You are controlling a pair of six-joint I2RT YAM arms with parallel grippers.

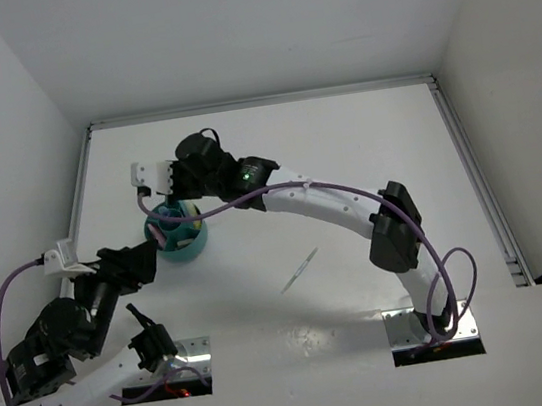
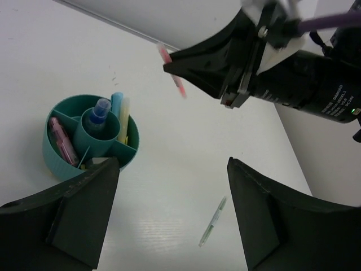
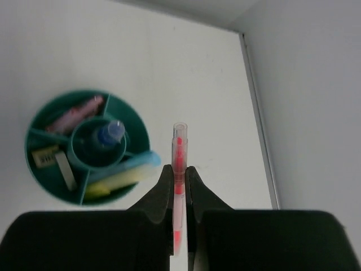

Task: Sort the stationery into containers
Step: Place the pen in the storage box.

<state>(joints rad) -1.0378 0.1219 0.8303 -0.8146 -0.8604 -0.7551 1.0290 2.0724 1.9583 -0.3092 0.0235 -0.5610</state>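
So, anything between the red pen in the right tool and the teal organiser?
Nothing visible. The red pen, clamped in the right tool, hangs beside the teal organiser with only bare table between them.

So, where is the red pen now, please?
In the right wrist view, the red pen is gripped in the right claw, beside the teal organiser.

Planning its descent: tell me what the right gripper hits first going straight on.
The right gripper is shut on a pen; the pen's tip would likely meet bare table beside the cup, not the cup. Depth is unclear.
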